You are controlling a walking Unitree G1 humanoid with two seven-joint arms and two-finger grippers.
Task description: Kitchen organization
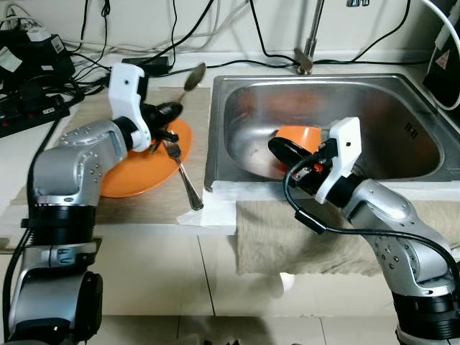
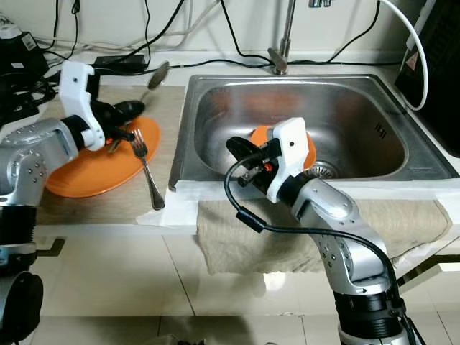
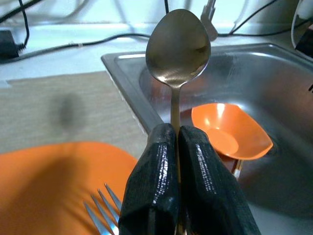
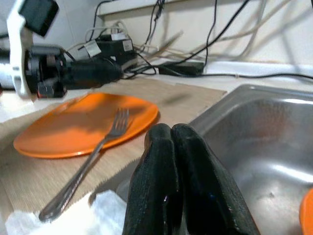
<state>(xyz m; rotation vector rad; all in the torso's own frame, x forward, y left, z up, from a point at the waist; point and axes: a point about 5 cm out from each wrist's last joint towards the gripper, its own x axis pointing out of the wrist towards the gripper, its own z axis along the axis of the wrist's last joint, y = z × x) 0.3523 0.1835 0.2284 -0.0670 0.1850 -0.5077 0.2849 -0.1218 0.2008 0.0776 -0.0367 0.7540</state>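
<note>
right now my left gripper (image 3: 178, 147) is clamped on the handle of a spoon (image 3: 178, 49), whose bowl sticks out past my fingertips toward the sink (image 1: 402, 93). my left arm is bent at the elbow, wrist raised over the orange plate (image 1: 136, 176) on the mat (image 1: 86, 118). a fork (image 1: 183, 176) lies with its tines on the plate's rim, handle running off onto the mat. my right gripper (image 4: 171, 147) hovers at the sink's front edge, fingers pressed together and empty, with the orange bowl (image 1: 298, 136) in the basin just behind it.
</note>
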